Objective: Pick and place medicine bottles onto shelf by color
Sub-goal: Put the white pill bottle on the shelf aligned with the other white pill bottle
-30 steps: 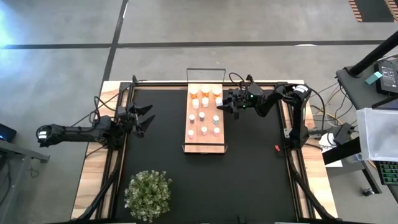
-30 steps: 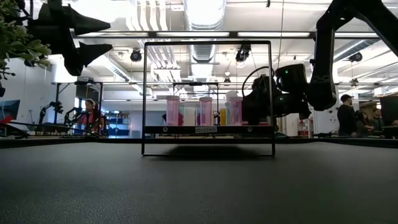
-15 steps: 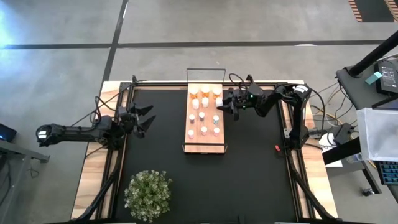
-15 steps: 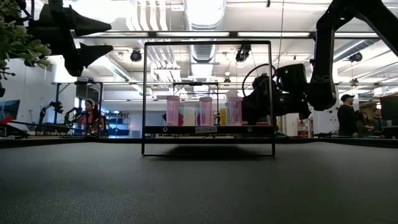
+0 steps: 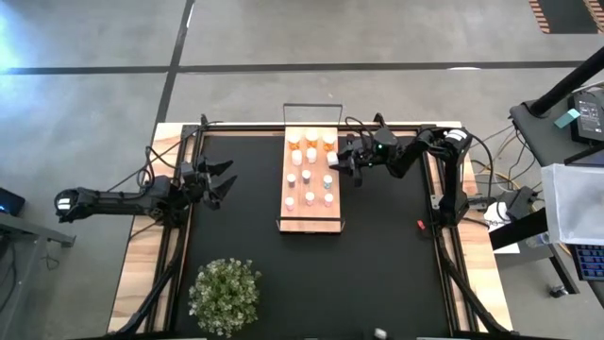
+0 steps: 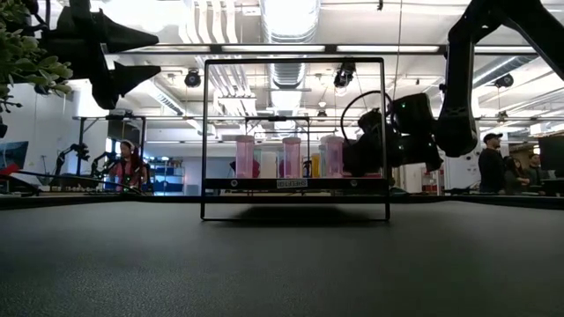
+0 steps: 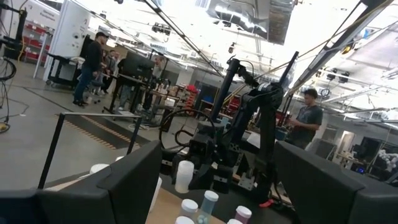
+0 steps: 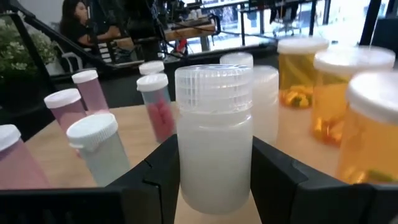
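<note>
The shelf (image 5: 311, 219) is a light-wood board with a thin black frame (image 6: 295, 60), standing on the black mat. Several medicine bottles stand upright on it: orange ones (image 8: 301, 68) at its far end, pink ones (image 8: 154, 104), a pale bluish one (image 8: 98, 146) and white ones (image 8: 267, 99). At the shelf's right edge my right gripper (image 5: 338, 162) is shut on a white bottle with a ribbed cap (image 8: 214, 137). Over the mat's left edge, far from the shelf, my left gripper (image 5: 228, 176) hangs open with nothing between its fingers. My right gripper pinches the white bottle's body (image 8: 186, 174) below the cap, one finger (image 8: 155, 183) on each side. The fingers come in level from the table's right side. The bottle stands upright over the wooden board. I cannot tell whether its bottom touches the board.
A potted green plant (image 5: 225, 295) stands at the mat's near left. A small red thing (image 5: 420, 225) lies by the mat's right edge. People (image 7: 308, 118) stand in the room beyond the table.
My right gripper has rolled a little about its own pointing line at the shelf's right edge, staying shut on the white bottle.
</note>
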Controlling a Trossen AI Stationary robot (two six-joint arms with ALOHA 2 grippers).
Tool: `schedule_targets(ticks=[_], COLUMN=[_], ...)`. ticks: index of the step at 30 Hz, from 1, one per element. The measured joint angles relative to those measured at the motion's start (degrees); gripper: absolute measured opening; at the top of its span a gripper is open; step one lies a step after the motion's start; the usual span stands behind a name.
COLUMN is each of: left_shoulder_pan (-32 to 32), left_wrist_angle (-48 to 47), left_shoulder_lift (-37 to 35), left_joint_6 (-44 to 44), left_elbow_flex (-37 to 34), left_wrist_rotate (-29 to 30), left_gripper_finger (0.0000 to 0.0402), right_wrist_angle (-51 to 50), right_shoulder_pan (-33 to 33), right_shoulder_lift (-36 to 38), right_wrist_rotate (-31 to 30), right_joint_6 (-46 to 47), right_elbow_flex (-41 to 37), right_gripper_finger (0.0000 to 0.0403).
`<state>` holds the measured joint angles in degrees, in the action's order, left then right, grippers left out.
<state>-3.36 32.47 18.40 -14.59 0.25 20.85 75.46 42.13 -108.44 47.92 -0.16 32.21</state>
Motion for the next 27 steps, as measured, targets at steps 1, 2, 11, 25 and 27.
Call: schedule_targets(ticks=[1,2,11,25,27], left_shoulder_pan=[0.0,0.0,0.0,0.0,0.0], left_wrist_angle=[0.0,0.0,0.0,0.0,0.0], left_shoulder_lift=[0.0,0.0,0.0,-0.1,-0.1], left_joint_6=[0.0,0.0,0.0,0.0,0.0], left_elbow_flex=[0.0,0.0,0.0,0.0,0.0], left_wrist_rotate=[0.0,0.0,0.0,0.0,0.0], left_gripper_finger=[0.0295,0.0295,0.0295,0.0295,0.0295], right_wrist_angle=[-0.4,-1.2,-6.6,-6.6,-6.6], right_shoulder_pan=[0.0,0.0,-0.9,-1.0,-1.0], right_shoulder_lift=[0.0,0.0,0.0,0.0,0.0], right_wrist_rotate=[0.0,0.0,-0.1,-3.1,-3.1], right_joint_6=[0.6,0.9,1.2,-1.0,-1.3], right_elbow_flex=[-0.1,-0.2,-0.4,-0.4,-0.4], right_gripper_finger=[0.0146,0.0146,0.0146,0.0146,0.0146])
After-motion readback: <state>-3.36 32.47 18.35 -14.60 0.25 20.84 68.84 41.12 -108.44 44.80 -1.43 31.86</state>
